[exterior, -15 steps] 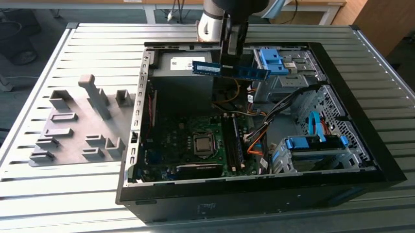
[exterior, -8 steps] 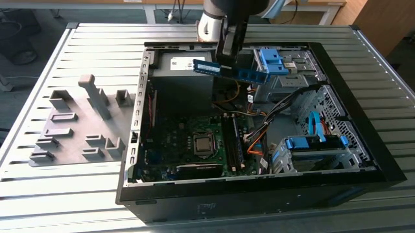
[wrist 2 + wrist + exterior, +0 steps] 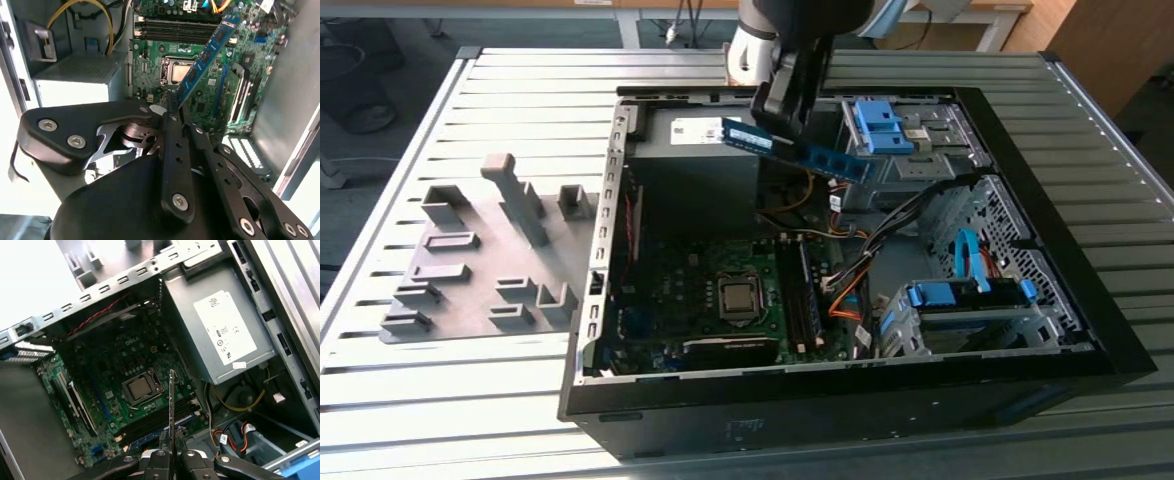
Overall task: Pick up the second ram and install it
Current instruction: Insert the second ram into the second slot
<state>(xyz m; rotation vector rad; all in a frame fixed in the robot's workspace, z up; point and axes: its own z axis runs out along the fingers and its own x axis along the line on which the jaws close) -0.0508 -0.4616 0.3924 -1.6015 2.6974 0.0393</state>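
My gripper (image 3: 774, 115) is shut on the second ram (image 3: 797, 150), a long thin blue-green board with black chips. It hangs tilted in the air over the back part of the open computer case (image 3: 1067, 330). In the second wrist view the ram (image 3: 206, 54) sticks out from the gripper (image 3: 174, 109) above the green motherboard (image 3: 200, 100). It is edge-on in the first wrist view, where the ram (image 3: 171, 405) rises from the closed fingers (image 3: 162, 456). The dark memory slots (image 3: 803, 300) lie below, beside the processor socket (image 3: 739, 297).
The grey power supply (image 3: 225, 335) fills a corner of the case. Blue drive brackets (image 3: 881, 125) and a drive cage (image 3: 967, 300) sit at the exterior view's right, with loose cables (image 3: 854, 270). Grey plastic holder blocks (image 3: 480, 260) stand on the slatted table (image 3: 454, 400) outside the case.
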